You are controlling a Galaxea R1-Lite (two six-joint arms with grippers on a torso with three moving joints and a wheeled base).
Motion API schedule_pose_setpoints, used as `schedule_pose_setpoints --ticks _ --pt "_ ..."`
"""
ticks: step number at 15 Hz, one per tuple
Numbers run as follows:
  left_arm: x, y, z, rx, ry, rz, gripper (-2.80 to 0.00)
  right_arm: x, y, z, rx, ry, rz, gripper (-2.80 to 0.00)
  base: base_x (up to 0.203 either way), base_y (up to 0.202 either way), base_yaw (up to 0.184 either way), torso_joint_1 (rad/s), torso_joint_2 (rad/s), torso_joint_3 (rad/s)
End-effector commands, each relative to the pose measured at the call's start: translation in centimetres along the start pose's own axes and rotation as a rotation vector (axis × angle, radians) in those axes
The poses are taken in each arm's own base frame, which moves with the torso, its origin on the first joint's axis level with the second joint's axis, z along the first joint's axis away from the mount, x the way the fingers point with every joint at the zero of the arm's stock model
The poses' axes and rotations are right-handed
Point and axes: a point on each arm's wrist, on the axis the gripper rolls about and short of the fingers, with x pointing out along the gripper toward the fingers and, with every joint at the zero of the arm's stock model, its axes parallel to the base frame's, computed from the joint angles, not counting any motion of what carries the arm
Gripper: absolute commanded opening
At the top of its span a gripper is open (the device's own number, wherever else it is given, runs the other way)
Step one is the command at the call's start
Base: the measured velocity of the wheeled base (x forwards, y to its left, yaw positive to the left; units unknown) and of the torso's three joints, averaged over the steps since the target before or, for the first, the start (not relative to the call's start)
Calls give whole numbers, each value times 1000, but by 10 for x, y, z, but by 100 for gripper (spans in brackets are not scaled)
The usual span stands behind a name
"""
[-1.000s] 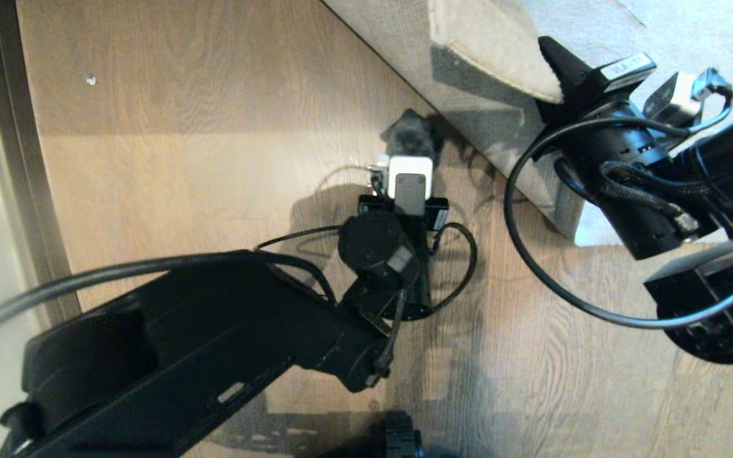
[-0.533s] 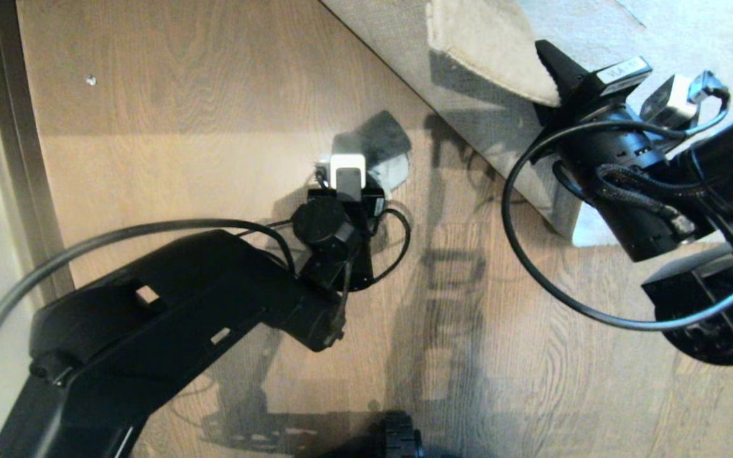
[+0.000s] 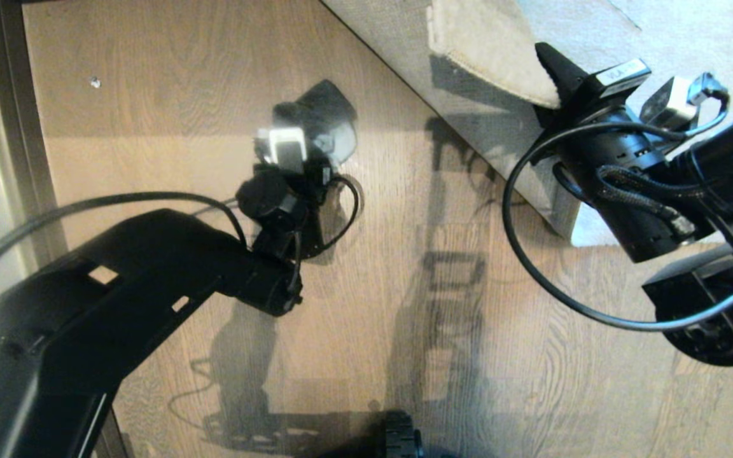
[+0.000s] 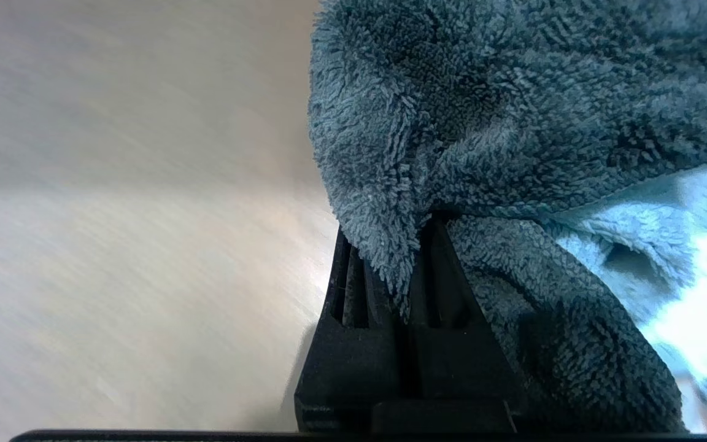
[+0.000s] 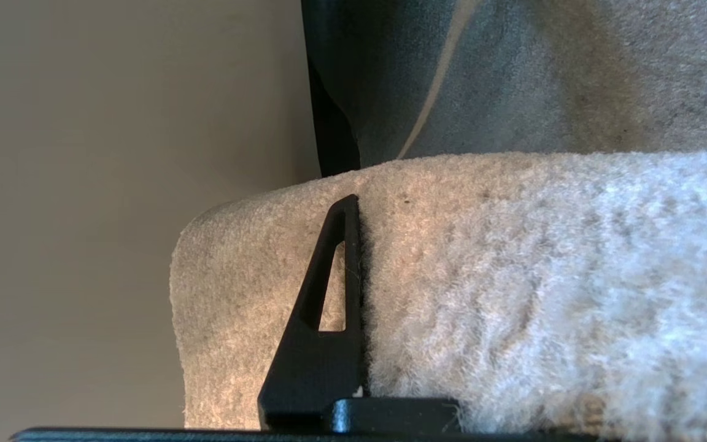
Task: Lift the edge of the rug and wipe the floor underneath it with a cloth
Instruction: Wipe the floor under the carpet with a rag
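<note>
On the floor (image 3: 169,95), our cloth (image 3: 325,117) is down, well clear of the rug.
We have our left gripper (image 4: 402,288) pinched tight on the fuzzy cloth, arm reaching forward and low, while our right gripper (image 3: 554,70) clamps the rug edge (image 3: 487,48), folded back with its beige backing showing.
</note>
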Motion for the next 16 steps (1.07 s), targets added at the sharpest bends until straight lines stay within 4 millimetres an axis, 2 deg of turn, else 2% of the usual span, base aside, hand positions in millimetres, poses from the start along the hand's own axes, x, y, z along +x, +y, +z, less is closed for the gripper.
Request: schedule_pose_setpoints --ticks 1,5,8,12,16 --pt "20 19 6 -2 -35 64 -280 0 4 1 11 -15 43 -280 0 0 0 0 0 0" --pt "53 57 17 26 -65 160 -280 -1 7 2 11 -17 47 -280 0 0 0 0 0 0" --pt "64 80 29 32 -92 209 -280 -1 10 3 13 -19 57 -280 0 0 0 0 0 0" --pt "69 100 49 35 -116 246 -280 -3 14 5 13 -20 62 -280 0 0 0 0 0 0" --pt "52 122 61 65 -85 195 -280 -5 15 5 13 -19 59 -280 0 0 0 0 0 0"
